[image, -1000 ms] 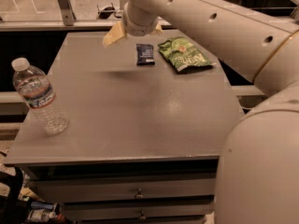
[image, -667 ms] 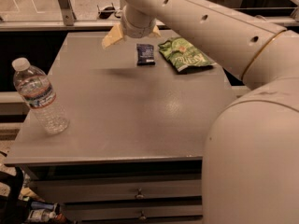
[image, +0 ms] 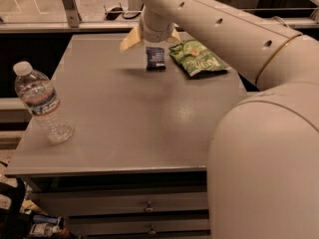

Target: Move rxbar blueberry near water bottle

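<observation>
Far left of the gripper (image: 151, 43) in view and well apart from it, toward the near table (image: 139, 128) edge: water bottle (image: 42, 103), upright, white cap on, same spot as a second ago

At back centre: gripper itself, shifted slightly rightward over the last second, now hovering just behind and above the rxbar blueberry (image: 155, 58). Tan fingers (image: 130, 40) spread apart on either side of the wrist, released, grasping nothing

Just below and in front of the gripper: rxbar blueberry, dark navy wrapper flat on the table, not moved, not touched yet as far as can be told

Just right of the gripper and beside the bar: green chip bag (image: 197, 58), flat, close enough to get snagged on a sloppy descent

Further right: white arm (image: 224, 29), swung in, filling more of the view than before

Meaning for task: still reach phase, lining up over the bar; probably needs a drop and a close on the wrapper next, then a long carry left toward the bottle. Nothing moved near the bottle so far
</observation>
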### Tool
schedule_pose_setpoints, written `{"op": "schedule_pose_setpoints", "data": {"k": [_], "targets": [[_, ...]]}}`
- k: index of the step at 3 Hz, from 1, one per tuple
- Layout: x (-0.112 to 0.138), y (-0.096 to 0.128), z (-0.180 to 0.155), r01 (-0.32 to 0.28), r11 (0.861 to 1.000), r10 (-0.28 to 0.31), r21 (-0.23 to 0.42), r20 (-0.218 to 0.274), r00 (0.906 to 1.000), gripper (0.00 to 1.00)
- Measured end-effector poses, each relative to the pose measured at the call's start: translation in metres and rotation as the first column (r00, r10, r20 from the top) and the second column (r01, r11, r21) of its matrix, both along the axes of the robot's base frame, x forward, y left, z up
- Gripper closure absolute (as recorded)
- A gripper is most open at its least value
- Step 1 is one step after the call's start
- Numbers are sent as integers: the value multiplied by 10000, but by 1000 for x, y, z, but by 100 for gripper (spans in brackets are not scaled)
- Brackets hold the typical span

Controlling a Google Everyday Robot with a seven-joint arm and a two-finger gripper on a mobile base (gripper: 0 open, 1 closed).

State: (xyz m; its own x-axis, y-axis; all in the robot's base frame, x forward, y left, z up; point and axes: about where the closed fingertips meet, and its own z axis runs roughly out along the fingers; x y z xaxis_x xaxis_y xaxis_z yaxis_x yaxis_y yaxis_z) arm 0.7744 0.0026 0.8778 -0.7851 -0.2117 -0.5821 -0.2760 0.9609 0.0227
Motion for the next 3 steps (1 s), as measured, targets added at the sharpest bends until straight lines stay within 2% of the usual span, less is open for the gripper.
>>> {"op": "schedule_pose_setpoints", "data": {"k": [1,3], "targets": [[3,-1,-12,-6,9999,8,145,-115,9999,0],[5,16,-44,-184,9978,223,637,-604,9979,0]]}}
